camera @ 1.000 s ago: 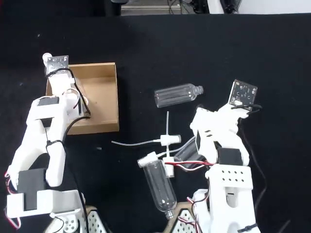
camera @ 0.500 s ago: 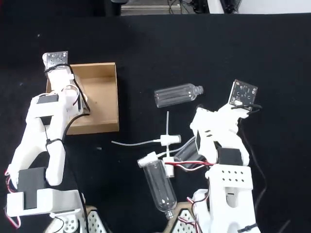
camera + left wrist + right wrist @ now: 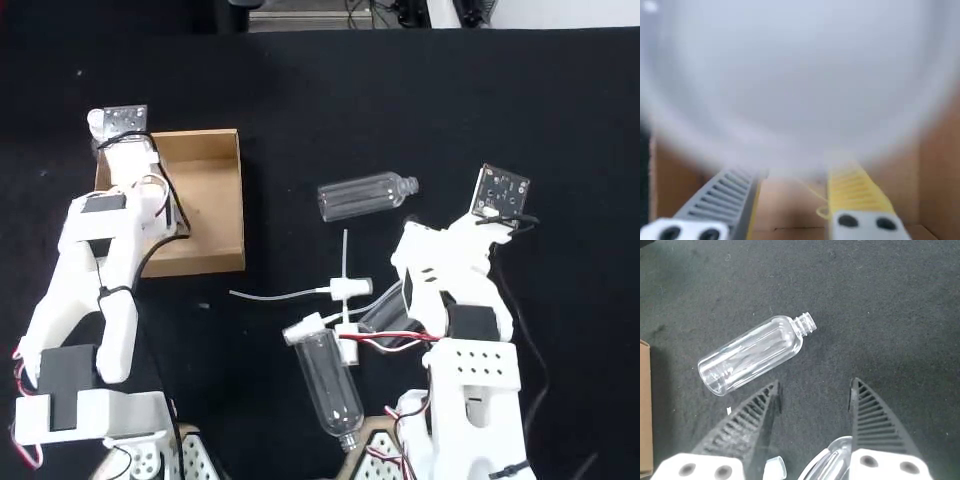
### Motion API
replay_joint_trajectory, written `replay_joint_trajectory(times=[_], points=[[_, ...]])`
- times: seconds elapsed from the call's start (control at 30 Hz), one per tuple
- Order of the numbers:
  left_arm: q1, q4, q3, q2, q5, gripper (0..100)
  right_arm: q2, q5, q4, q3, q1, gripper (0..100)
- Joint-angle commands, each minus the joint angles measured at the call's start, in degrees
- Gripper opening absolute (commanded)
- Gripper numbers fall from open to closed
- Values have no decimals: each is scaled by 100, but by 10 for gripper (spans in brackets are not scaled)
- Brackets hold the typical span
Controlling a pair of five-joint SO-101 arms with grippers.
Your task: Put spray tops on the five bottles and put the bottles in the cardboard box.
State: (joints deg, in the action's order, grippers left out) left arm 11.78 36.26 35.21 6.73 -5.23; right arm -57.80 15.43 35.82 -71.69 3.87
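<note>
The surface [image 3: 300, 90] is showing as matt black cloth with a faintly rough nap, and the cardboard box [image 3: 215, 215] at nine o'clock is looking matt brown. The bottle [image 3: 365, 196] near centre and the second bottle [image 3: 332, 385] at six o'clock are gleaming as clear glossy plastic. The spray tops [image 3: 345, 288] are looking like smooth white plastic, and the right end effector [image 3: 815, 384] is showing ribbed dark grey plastic.

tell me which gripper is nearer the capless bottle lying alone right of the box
Right. The right gripper hangs close by the capless bottle, fingers open toward it. The left gripper is down inside the cardboard box, well away from the bottle.
</note>
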Motion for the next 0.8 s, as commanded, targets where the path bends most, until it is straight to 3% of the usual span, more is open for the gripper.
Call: replay_joint_trajectory(times=[0.0,0.77], points=[[-207,-141,-365,26,35,170,-119,0,-167,57,88,201],[-66,-193,-1112,-853,44,168,-119,0,-167,57,70,201]])
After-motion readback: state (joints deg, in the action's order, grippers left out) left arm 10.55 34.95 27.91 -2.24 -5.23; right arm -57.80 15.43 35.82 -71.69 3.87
